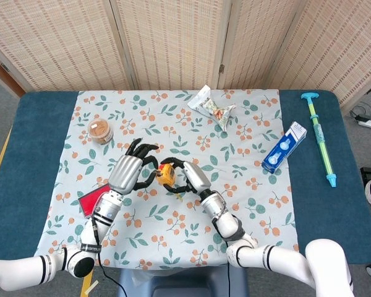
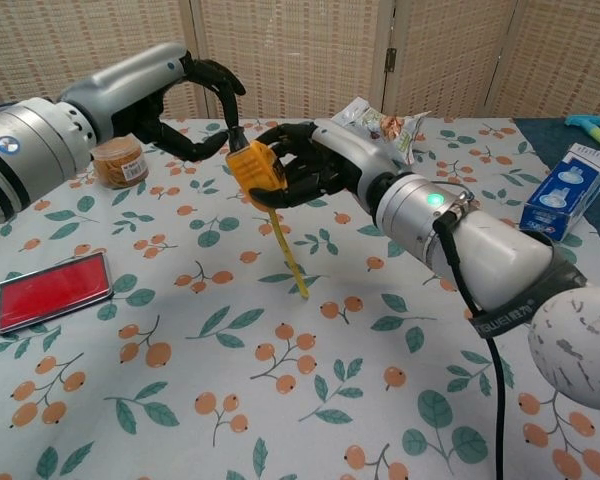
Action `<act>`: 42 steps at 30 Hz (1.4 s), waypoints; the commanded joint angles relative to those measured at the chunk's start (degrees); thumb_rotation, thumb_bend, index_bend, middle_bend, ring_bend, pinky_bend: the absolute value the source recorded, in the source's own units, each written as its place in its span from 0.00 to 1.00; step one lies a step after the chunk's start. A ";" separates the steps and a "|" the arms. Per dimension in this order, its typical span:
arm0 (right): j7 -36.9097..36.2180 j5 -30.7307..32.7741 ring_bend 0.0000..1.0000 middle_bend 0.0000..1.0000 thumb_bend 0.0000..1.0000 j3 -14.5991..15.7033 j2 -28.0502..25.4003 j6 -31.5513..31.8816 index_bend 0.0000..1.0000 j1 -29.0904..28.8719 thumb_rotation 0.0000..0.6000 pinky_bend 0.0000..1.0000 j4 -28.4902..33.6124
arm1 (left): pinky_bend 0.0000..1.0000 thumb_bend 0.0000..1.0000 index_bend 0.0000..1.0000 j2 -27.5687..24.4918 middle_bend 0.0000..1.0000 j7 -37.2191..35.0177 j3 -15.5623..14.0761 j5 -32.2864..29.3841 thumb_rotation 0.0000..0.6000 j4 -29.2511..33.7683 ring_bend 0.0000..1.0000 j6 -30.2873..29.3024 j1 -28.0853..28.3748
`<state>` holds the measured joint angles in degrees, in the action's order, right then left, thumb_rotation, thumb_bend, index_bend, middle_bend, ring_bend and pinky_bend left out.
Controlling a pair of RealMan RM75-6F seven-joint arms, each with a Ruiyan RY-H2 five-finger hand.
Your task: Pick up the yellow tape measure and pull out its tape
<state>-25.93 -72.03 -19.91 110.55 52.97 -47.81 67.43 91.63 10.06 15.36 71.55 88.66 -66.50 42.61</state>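
Note:
My right hand (image 2: pixel 315 165) grips the yellow tape measure (image 2: pixel 256 168) above the tablecloth, fingers wrapped round its right side. A short length of yellow tape (image 2: pixel 288 255) hangs out of the case, slanting down until its end reaches the cloth. My left hand (image 2: pixel 185 100) arches over the case from the left. Its fingers are curled down, with fingertips (image 2: pixel 230 127) just at the case's top left corner; I see no firm grip. In the head view the tape measure (image 1: pixel 167 174) sits between the left hand (image 1: pixel 131 172) and the right hand (image 1: pixel 188 176).
A red flat case (image 2: pixel 50 290) lies at the left near the front. A small round tub (image 2: pixel 118 160) stands behind the left arm. A snack bag (image 1: pixel 211 108), a blue box (image 1: pixel 284 146) and a green-blue pump toy (image 1: pixel 320 139) lie to the right.

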 commanded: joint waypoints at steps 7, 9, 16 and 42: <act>1.48 1.35 0.44 0.51 0.47 -0.44 -0.70 -0.73 0.57 0.09 1.00 0.24 0.84 | 0.00 1.00 0.56 0.43 0.25 -0.82 0.03 0.19 1.00 -0.90 0.20 -0.37 -0.27; 1.85 1.60 0.44 0.51 0.47 -0.48 -0.98 -0.82 0.57 0.19 1.00 0.24 1.11 | 0.00 1.00 0.56 0.52 0.25 -1.27 0.10 0.42 1.00 -1.20 0.20 -0.74 -0.44; 3.50 1.57 0.44 0.51 0.46 0.45 -3.34 -0.99 0.57 1.19 1.00 0.24 2.46 | 0.00 1.00 0.56 -0.12 0.26 -3.00 1.23 0.03 1.00 -1.72 0.20 -2.26 -1.42; 6.51 0.14 0.44 0.51 0.46 8.73 -25.82 0.03 0.57 12.62 1.00 0.24 16.63 | 0.00 1.00 0.49 -6.63 0.26 -23.03 5.84 -1.37 1.00 -7.05 0.20 -5.79 -7.85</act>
<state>-18.95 -71.28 -11.86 85.61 52.74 -35.92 83.55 85.56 -11.70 20.74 70.45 82.37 -72.60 35.18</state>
